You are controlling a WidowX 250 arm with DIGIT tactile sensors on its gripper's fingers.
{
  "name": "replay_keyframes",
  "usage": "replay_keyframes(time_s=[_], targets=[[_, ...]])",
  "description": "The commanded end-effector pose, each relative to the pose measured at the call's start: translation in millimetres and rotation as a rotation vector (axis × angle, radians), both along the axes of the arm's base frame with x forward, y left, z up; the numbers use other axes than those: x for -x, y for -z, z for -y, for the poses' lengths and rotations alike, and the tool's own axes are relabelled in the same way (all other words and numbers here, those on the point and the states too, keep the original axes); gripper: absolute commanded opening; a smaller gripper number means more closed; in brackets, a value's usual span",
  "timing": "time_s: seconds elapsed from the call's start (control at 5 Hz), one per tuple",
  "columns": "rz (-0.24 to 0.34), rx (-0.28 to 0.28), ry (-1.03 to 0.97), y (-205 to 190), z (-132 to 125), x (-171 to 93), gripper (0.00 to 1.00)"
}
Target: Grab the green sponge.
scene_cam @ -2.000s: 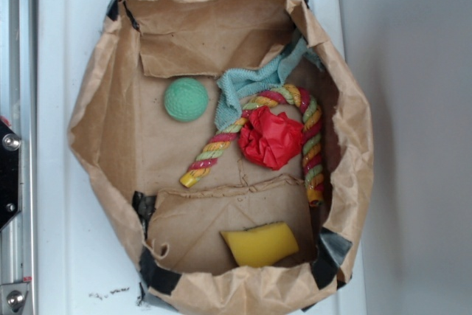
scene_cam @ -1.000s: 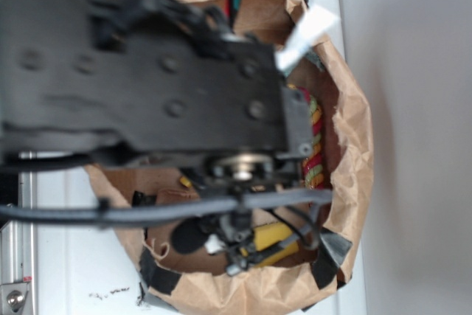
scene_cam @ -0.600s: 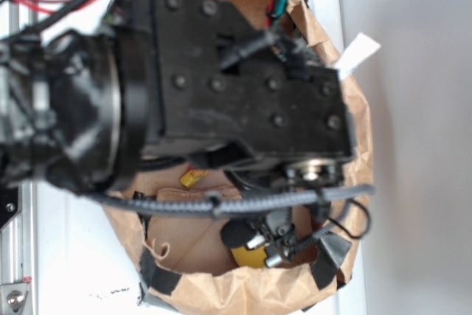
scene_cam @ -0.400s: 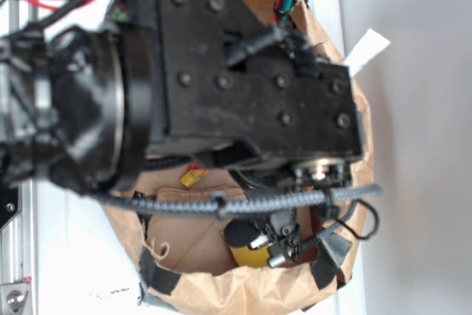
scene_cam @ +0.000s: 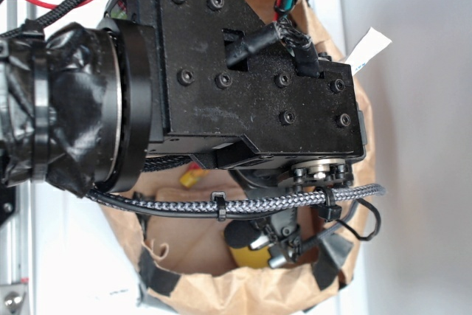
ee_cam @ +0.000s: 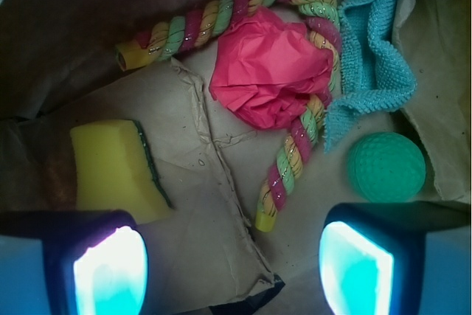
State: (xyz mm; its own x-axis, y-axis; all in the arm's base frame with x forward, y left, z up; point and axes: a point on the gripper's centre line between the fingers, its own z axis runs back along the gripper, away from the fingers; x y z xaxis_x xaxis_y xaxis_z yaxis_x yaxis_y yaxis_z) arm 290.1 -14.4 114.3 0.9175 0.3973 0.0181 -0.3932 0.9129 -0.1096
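Observation:
The green sponge [ee_cam: 110, 171] is a yellow foam block with a thin dark-green face along its right edge. It lies on the brown paper floor at the left of the wrist view, just above my left finger. My gripper [ee_cam: 232, 271] is open, its two glowing pads far apart with only bare paper between them. The sponge touches neither pad. In the exterior view my arm covers most of the bag. Only a yellow piece of the sponge [scene_cam: 247, 256] shows under the gripper [scene_cam: 267, 245].
Beside the sponge lie a striped rope toy [ee_cam: 291, 164], crumpled red paper [ee_cam: 269, 71], a teal cloth [ee_cam: 372, 64] and a mint-green ball [ee_cam: 387, 167]. Everything sits inside a brown paper bag [scene_cam: 243, 293] with raised walls and black-taped corners. A paper fold ridge [ee_cam: 221, 175] runs right of the sponge.
Two seconds ago the arm was out of view. It has since swung in over the bag from the left, and in the last half second it has stayed almost still above the sponge.

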Motion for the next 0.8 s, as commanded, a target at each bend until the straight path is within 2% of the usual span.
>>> replay_keyframes(time_s=[0.0, 0.2, 0.6], targets=[[0.055, 0.165, 0.040, 43, 32, 15, 1.00], [0.061, 0.216, 0.068, 40, 50, 17, 1.00], [0.056, 0.282, 0.049, 26, 66, 5, 1.00]])
